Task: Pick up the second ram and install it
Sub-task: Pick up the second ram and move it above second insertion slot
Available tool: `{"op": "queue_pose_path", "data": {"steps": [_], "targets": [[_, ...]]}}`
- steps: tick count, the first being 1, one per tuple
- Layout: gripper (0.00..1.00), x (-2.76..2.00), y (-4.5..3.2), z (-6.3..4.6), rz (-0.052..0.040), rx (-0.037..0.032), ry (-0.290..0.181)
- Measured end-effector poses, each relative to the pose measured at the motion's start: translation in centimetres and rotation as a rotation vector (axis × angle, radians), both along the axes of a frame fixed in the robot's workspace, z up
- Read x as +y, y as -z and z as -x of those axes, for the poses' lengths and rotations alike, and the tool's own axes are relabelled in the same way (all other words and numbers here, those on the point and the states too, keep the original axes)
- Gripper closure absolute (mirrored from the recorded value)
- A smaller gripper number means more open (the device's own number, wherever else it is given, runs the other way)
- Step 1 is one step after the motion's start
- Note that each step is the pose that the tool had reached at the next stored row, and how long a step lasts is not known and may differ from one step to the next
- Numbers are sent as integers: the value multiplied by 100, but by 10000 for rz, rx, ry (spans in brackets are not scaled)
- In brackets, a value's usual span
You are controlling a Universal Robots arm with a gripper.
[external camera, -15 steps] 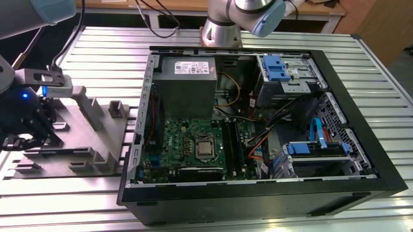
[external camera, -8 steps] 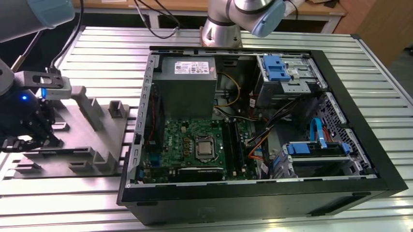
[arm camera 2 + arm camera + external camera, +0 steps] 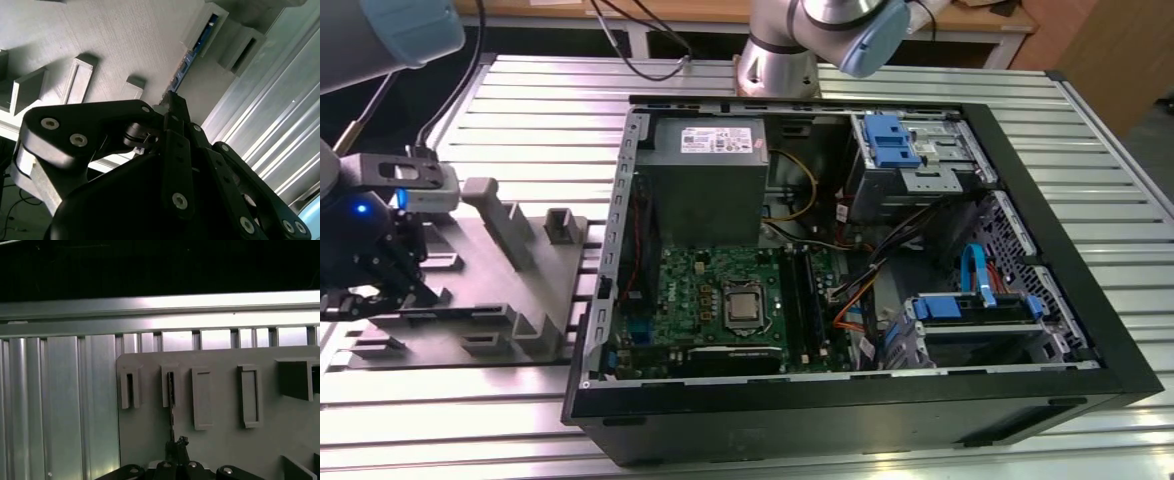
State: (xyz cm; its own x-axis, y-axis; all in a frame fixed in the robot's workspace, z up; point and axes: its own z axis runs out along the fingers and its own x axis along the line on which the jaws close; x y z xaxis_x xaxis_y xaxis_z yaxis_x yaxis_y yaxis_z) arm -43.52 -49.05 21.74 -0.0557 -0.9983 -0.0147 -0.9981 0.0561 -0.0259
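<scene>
Claw (image 3: 175, 443) pinches the second ram (image 3: 171, 390), its far end slotted in the grey tray (image 3: 222, 390).

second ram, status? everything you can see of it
The second ram is a thin, dark, narrow board stick with glints of blue along its edge in the second wrist view. It sits edge-on in the grey tray, its far end tucked into a raised slot block, not yet lifted out. In the first wrist view it reads as a slim dark line running from that slot to the gripper, which looks shut on its near end.
</scene>
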Motion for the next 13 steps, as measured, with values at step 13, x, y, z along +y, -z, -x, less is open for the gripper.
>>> {"op": "queue_pose_path", "data": {"steps": [13], "targets": [[89,-2,18,0,2,2,-17]]}}
